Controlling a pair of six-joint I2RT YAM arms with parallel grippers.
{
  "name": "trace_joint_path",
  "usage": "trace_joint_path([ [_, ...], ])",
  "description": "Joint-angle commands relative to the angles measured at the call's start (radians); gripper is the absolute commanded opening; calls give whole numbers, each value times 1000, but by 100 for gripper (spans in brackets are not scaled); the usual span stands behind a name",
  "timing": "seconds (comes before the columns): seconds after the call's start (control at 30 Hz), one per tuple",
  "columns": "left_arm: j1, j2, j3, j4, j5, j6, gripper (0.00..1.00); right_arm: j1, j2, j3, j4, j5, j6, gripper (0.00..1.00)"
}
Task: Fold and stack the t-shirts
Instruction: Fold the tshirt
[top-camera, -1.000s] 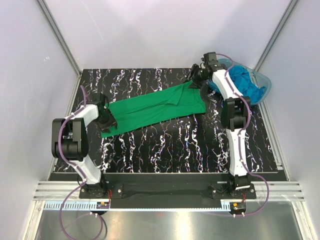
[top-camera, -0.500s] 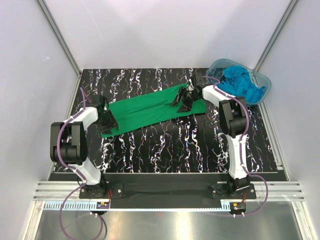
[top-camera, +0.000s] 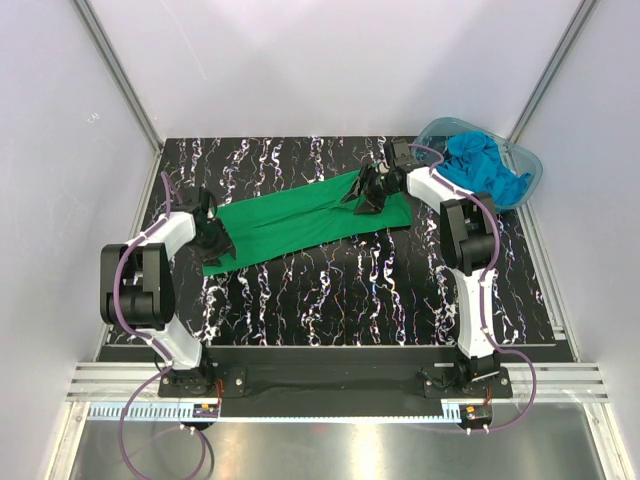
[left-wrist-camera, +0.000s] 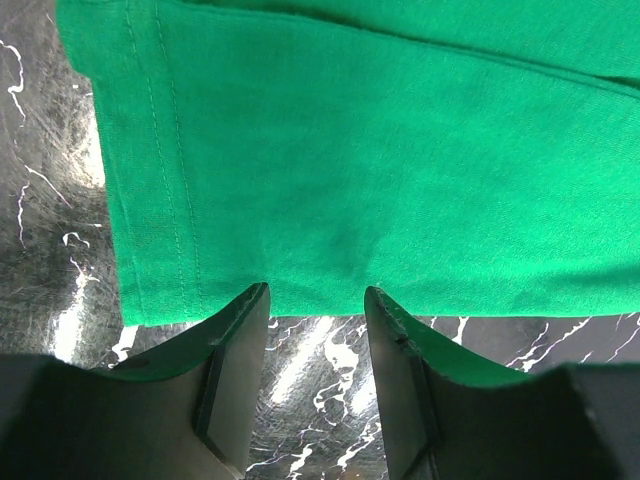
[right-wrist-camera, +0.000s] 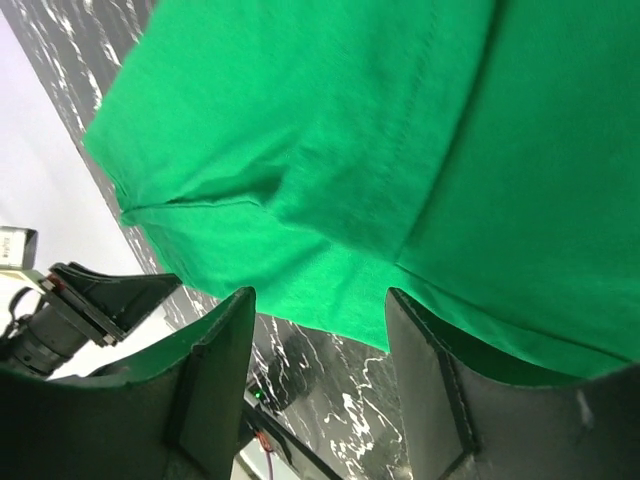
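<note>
Green t-shirt (top-camera: 300, 220): flat on counter (top-camera: 330, 290), long axis near-left to far-right. Left pincer (top-camera: 213, 237), jaws apart, at the near-left hem. Right pincer (top-camera: 366, 194), jaws apart, over the far-right end. Turquoise t-shirts (top-camera: 487, 165) heaped in tub (top-camera: 531, 163).

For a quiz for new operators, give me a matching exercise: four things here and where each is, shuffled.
1 green t-shirt
2 turquoise t-shirts
3 left gripper
4 right gripper

A heaped in the tub
B at the green t-shirt's end nearest the tub
C spread long across the table
D at its end farthest from the tub

Pairs: 1-C, 2-A, 3-D, 4-B
</note>
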Motion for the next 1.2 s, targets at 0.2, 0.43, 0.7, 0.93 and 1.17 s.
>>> trace_joint_path([
  [0.2,0,-10,46,-4,-10,32,48,-8,24,91,-28,57,5,58],
  [0.43,3,-6,46,-2,-5,39,48,-8,19,89,-52,98,-9,57],
  [0.7,3,-3,46,1,-4,39,48,-8,51,100,-45,100,-5,56],
  [0.93,5,-6,58,-4,-2,39,48,-7,116,187,-49,89,-5,56],
  [1.17,9,-7,60,-7,-7,44,48,-2,169,304,-59,71,17,56],
])
